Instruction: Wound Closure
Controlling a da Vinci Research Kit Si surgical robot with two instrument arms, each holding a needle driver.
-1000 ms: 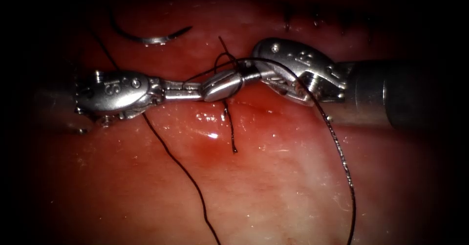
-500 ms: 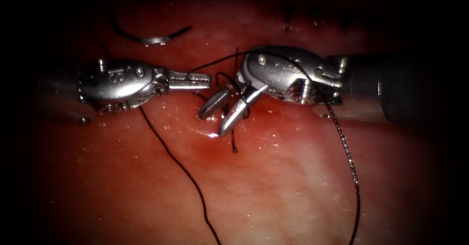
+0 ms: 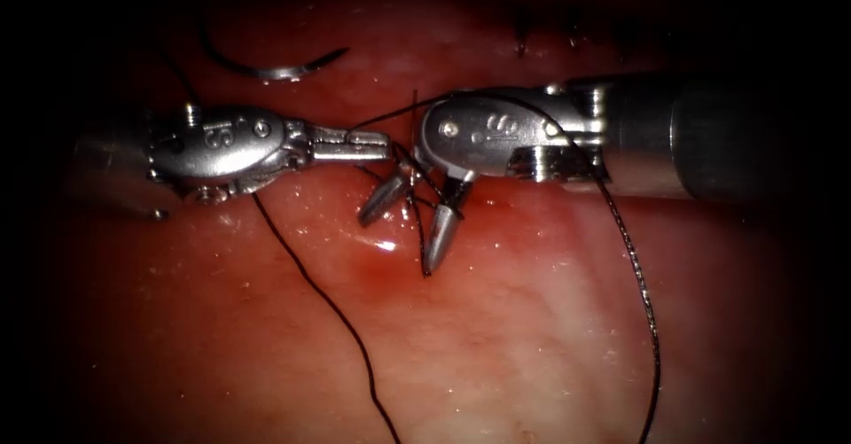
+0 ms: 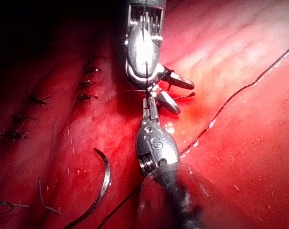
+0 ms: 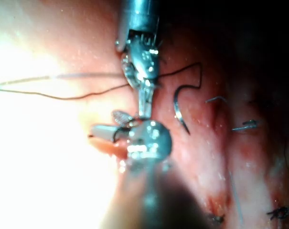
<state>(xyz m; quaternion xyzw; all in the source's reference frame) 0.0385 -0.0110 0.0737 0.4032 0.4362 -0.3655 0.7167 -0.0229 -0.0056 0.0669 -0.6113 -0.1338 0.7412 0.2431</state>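
Two end effectors meet over the middle of the tissue [image 3: 496, 338]. Left end effector [image 3: 377, 145]: jaws pressed together, pinching the thread [image 3: 319, 293] close to where it rises from the wound; one strand passes under the tool's body and trails down across the tissue toward the near edge. Right end effector [image 3: 409, 215]: jaws spread wide, tips angled down at the tissue, holding nothing; a short thread tail [image 3: 422, 245] lies between the two open jaws, and a second long strand drapes over the tool's body and hangs down on the right. Compared with 1.0 s ago, the right jaws have gone from closed and level, next to the left tips, to open and pointed downward; the left tool has barely shifted. Needle [image 3: 270, 67] lies free on the tissue surface, up and left of both tools, not in the tissue and held by neither; the left wrist view [image 4: 103, 183] and right wrist view [image 5: 178, 109] confirm it lying loose. Red fluid [image 3: 377, 262] pools just below the open jaws. Risks, as a judgement: the open tips sit close to the wet tissue and could catch it instead of the tail; the strand draped over the right tool could snag at the wrist; the loose needle could be dragged if its thread is pulled.
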